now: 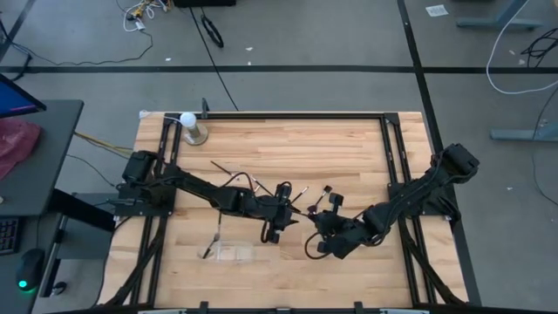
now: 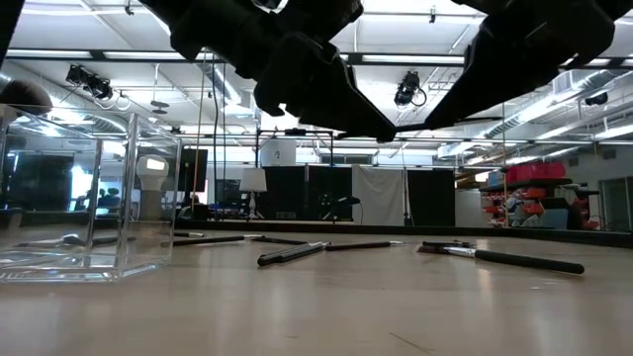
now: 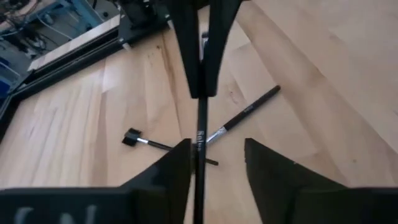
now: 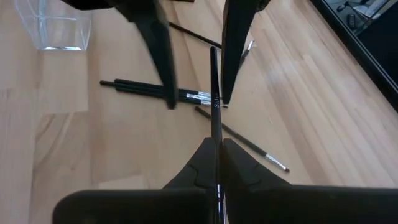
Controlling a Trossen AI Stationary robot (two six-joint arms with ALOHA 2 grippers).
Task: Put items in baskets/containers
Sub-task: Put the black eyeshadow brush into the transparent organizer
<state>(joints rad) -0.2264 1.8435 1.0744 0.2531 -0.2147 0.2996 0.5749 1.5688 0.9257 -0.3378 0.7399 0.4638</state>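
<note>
Brush (image 4: 214,93) clamped in right gripper (image 4: 217,146), tip between the left gripper's (image 3: 216,158) partly open fingers.

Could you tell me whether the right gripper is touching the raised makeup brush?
Touching. In the right wrist view the right gripper is shut on the brush handle, no gap; the left gripper is open.

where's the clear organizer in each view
High view: clear organizer near the table's front edge, left of centre.
Low view: far left, close to the camera.
Left wrist view: not in it.
Right wrist view: top left corner.
Shared landmark: the brush in the right gripper, by the left gripper, both wrist views.
</note>
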